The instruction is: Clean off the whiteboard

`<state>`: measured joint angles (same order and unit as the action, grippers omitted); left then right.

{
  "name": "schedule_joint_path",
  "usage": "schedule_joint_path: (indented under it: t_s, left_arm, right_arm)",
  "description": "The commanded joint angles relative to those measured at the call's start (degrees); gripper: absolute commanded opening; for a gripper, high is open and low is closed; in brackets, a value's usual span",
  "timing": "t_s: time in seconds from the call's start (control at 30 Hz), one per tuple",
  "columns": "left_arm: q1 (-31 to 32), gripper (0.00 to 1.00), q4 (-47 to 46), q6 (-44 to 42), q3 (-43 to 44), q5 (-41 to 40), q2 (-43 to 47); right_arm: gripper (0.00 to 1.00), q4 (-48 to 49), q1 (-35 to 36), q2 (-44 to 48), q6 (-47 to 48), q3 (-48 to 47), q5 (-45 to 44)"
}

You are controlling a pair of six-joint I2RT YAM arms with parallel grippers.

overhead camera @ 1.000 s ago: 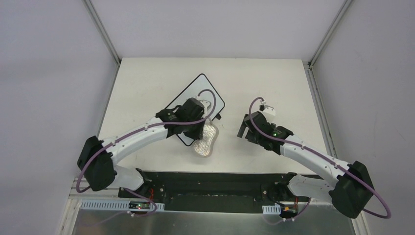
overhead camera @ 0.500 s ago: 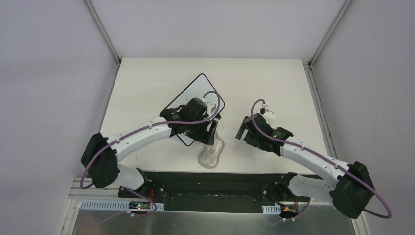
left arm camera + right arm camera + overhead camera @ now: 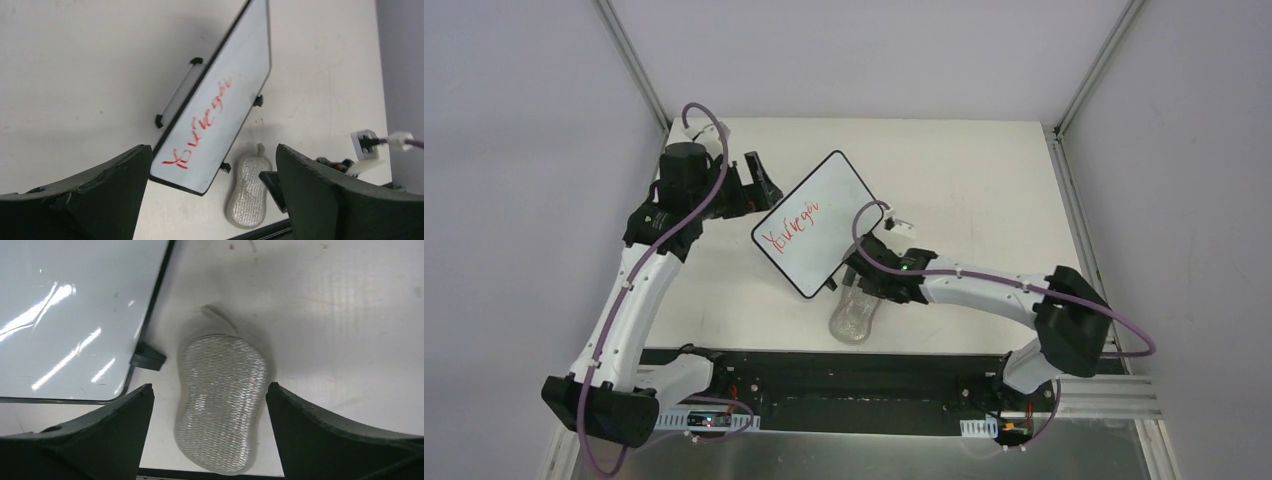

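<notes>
The whiteboard [image 3: 812, 226] lies tilted on the table, black-framed, with red handwriting [image 3: 790, 226] on its face. In the left wrist view the whiteboard [image 3: 220, 107] fills the middle. A grey sparkly pad [image 3: 855, 316] lies flat by the board's near corner. My right gripper [image 3: 860, 287] hovers open over the pad [image 3: 222, 400], a finger on each side with table showing in both gaps. My left gripper [image 3: 750, 184] stands open and empty left of the board, beyond its far-left edge.
The whiteboard's black foot [image 3: 148, 357] sits just left of the pad. A black rail [image 3: 854, 372] runs along the near table edge just below the pad. Grey walls close in the table's left, right and far sides.
My left gripper opened, let go of the pad and drew back to the far left, uncovering the red writing. My right arm swung left over the pad, which slid nearer.
</notes>
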<state>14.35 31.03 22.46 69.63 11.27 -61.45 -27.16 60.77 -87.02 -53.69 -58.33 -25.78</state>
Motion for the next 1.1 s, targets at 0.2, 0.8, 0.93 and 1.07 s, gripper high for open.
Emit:
schedule_joint_path:
  t_s: [0.2,0.8,0.93,1.07]
  left_arm:
    - [-8.47,0.89,-0.15,-0.60,0.33,9.90,-12.79]
    - [-8.27,0.74,-3.94,4.87,-7.12,12.54,-13.65]
    - [-7.72,0.72,-3.84,5.35,-7.81,11.77,-13.04]
    - [-6.90,0.67,-4.15,5.93,-8.97,11.03,-12.22]
  right_arm:
    - [0.77,-8.60,9.59,-19.95,-7.22,-20.52,-8.47]
    - [0.60,-20.25,14.55,-30.45,-11.36,-24.24,-13.04]
    - [0.59,-19.44,15.24,-28.20,-8.75,-20.97,-13.18]
    - [0.59,-16.33,15.25,-23.62,-5.39,-15.06,-12.91]
